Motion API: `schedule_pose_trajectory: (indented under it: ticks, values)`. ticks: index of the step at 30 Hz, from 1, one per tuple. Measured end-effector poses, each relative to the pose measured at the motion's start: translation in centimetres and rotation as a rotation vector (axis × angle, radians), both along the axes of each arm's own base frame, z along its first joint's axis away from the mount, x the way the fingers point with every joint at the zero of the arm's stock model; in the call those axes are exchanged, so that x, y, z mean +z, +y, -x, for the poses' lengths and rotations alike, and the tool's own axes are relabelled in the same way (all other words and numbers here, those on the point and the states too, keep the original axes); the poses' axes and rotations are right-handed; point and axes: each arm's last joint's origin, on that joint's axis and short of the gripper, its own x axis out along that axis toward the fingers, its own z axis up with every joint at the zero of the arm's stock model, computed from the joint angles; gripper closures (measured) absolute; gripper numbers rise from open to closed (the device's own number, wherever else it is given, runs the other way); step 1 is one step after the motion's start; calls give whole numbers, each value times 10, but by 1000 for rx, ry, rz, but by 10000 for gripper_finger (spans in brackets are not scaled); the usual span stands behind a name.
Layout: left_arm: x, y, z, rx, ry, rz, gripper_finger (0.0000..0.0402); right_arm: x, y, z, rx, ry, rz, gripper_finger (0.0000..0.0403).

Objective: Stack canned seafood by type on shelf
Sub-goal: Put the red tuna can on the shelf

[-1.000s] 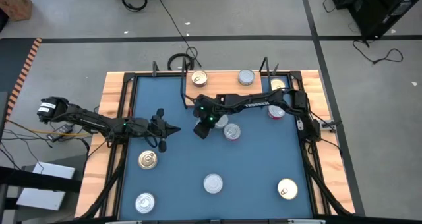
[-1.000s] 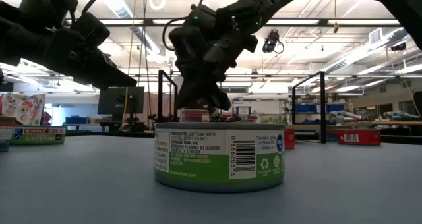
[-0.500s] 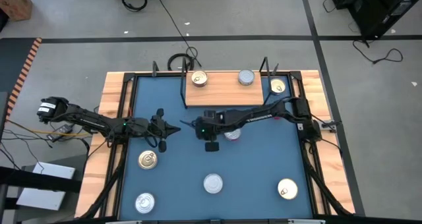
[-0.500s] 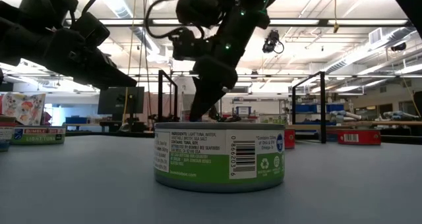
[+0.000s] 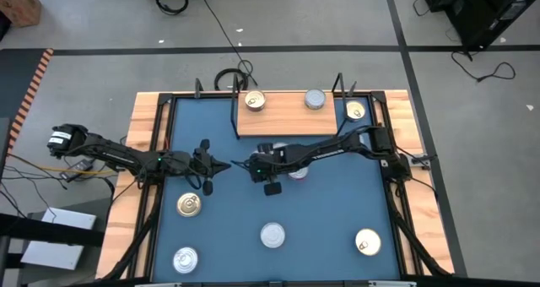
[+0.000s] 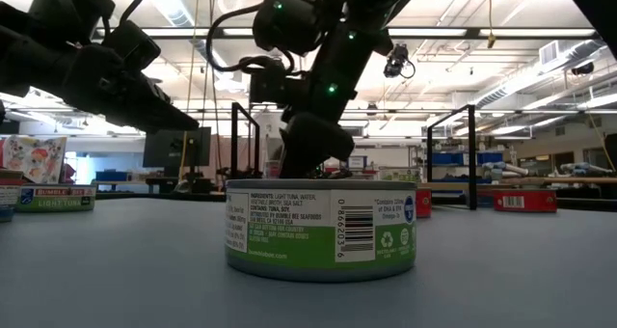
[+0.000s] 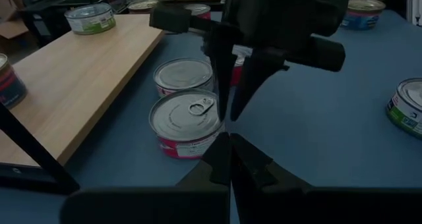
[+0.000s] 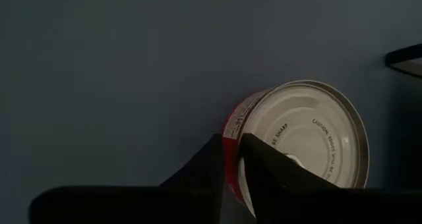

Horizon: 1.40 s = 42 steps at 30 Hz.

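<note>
My right gripper (image 7: pixel 227 115) points down in the middle of the table, slightly open, its tips beside the rim of a red-sided, silver-lidded tin (image 7: pixel 186 122) that stands on the blue table. A plain silver tin (image 7: pixel 184 76) stands just behind that one. My left gripper (image 5: pixel 224 164) hovers shut to the table's left of both tins, touching nothing. The light-wood shelf (image 5: pixel 287 118) at the far edge carries a gold-lidded tin (image 5: pixel 253 101) and a silver-lidded one (image 5: pixel 314 99). Another gold tin (image 5: pixel 356 110) sits by its right end. My right gripper comes from above, pointing down, with its slightly parted fingertips (image 8: pixel 222 143) at the edge of the red-sided tin's lid (image 8: pixel 231 126). The tin stands flat on the table. I cannot tell whether the tips touch the rim.
Loose tins stand on the near half of the table: gold (image 5: pixel 189 204), silver (image 5: pixel 185 259), silver with a green label (image 5: pixel 272 235) right before the low camera (image 6: pixel 323 227), and gold (image 5: pixel 367 242). Black wire uprights (image 5: pixel 235 110) mark the shelf's ends.
My right arm has swung from near the shelf toward the table's near edge, and its gripper has turned to point down and come lower beside the two tins in the middle. The tins have stayed where they were.
</note>
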Motion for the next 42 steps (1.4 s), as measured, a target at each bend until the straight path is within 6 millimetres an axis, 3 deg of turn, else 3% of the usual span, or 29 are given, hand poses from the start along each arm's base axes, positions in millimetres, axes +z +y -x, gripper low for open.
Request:
schedule_pose_trajectory:
  ticks: [8, 23, 30, 42]
  values:
    - [0, 0, 0, 0, 5, -1, 397, 2, 0, -1, 2, -4, -7, 395]
    - [2, 0, 0, 2, -18, 4, 397, 36, 2, -20, -28, -86, -494, 400]
    - [2, 0, -1, 10, -27, 4, 397, 46, 1, -25, -180, -86, -787, 402]
    - [1, 0, 0, 21, -19, 36, 397, 47, -24, -25, -335, -67, -940, 402]
